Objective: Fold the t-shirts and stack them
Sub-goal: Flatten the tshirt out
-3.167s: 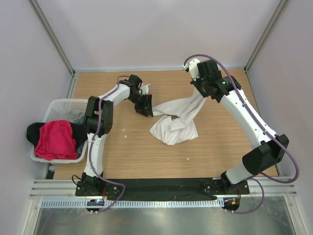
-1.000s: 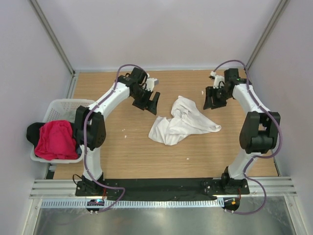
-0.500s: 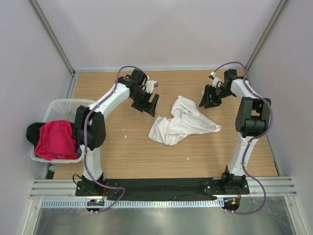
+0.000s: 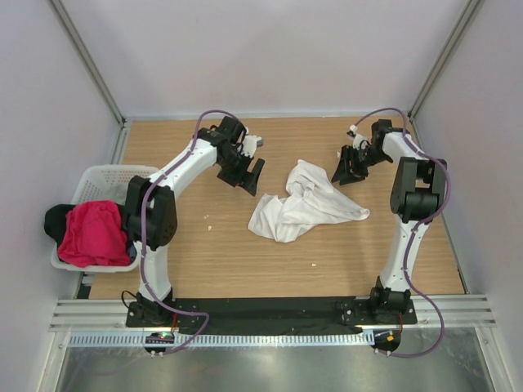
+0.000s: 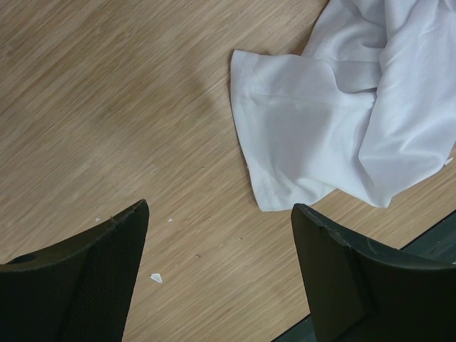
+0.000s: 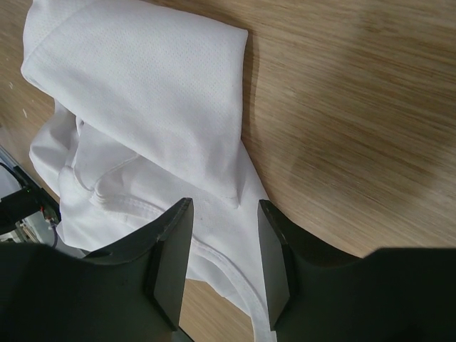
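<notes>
A white t-shirt point(image 4: 306, 200) lies crumpled mid-table, and neither gripper holds it. My left gripper point(image 4: 252, 175) hovers open just left of it; in the left wrist view the left gripper point(image 5: 221, 271) is over bare wood, with the white t-shirt point(image 5: 320, 128) ahead on the right. My right gripper point(image 4: 343, 170) stands at the shirt's far right edge. In the right wrist view the right gripper point(image 6: 222, 214) is open above the white t-shirt point(image 6: 157, 92), with a hem showing between the fingers. A pink-red t-shirt point(image 4: 94, 233) and a black t-shirt point(image 4: 54, 219) lie in the basket.
The white lattice basket point(image 4: 98, 173) stands at the table's left edge. Small white specks point(image 5: 155, 277) dot the wood near my left fingers. Walls and metal posts close in the table at the back and on both sides.
The white shirt, stretched between the grippers earlier, now lies dropped in a heap. Over the last second my right gripper has shifted slightly left toward the shirt and its jaws have narrowed. The left gripper has barely moved.
</notes>
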{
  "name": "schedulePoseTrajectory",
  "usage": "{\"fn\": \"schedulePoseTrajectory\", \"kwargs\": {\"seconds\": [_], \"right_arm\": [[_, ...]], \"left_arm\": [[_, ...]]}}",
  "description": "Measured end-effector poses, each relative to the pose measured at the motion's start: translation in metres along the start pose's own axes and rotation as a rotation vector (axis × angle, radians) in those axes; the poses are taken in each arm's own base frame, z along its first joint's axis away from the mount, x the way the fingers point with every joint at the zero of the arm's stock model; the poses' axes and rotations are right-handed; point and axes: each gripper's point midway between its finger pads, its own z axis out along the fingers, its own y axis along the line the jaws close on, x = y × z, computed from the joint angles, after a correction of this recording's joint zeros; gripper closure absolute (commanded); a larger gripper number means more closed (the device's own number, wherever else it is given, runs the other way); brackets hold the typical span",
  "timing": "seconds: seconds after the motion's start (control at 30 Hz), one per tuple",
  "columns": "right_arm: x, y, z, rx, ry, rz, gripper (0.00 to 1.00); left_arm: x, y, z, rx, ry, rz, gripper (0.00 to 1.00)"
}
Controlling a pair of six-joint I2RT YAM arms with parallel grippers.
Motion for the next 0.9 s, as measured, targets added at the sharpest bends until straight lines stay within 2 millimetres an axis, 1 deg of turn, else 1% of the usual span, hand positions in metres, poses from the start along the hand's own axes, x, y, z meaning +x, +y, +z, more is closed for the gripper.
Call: {"fn": "schedulePoseTrajectory", "kwargs": {"seconds": [0.33,0.43,0.6,0.7,0.8,0.83,0.9], "right_arm": [[0.002,0.007,0.005,-0.017,0.014,-0.010,0.53],[0.005,0.009,0.011,-0.022,0.031,-0.011,0.53],[0.012,0.004,0.024,-0.026,0.065,0.005,0.54],[0.015,0.005,0.027,-0.032,0.077,0.011,0.58],[0.015,0.005,0.027,-0.031,0.077,0.010,0.66],[0.015,0.005,0.027,-0.032,0.078,0.010,0.73],[0.015,0.005,0.027,-0.031,0.078,0.010,0.82]], "left_arm": [[0.001,0.002,0.002,-0.009,0.005,-0.002,0.18],[0.001,0.003,0.002,-0.012,0.006,-0.002,0.18],[0.001,0.003,0.002,-0.015,0.006,-0.002,0.18],[0.001,0.003,0.002,-0.016,0.006,-0.002,0.18],[0.001,0.003,0.002,-0.016,0.006,-0.002,0.18],[0.001,0.003,0.002,-0.016,0.006,-0.002,0.18],[0.001,0.003,0.002,-0.015,0.006,-0.002,0.18]]}}
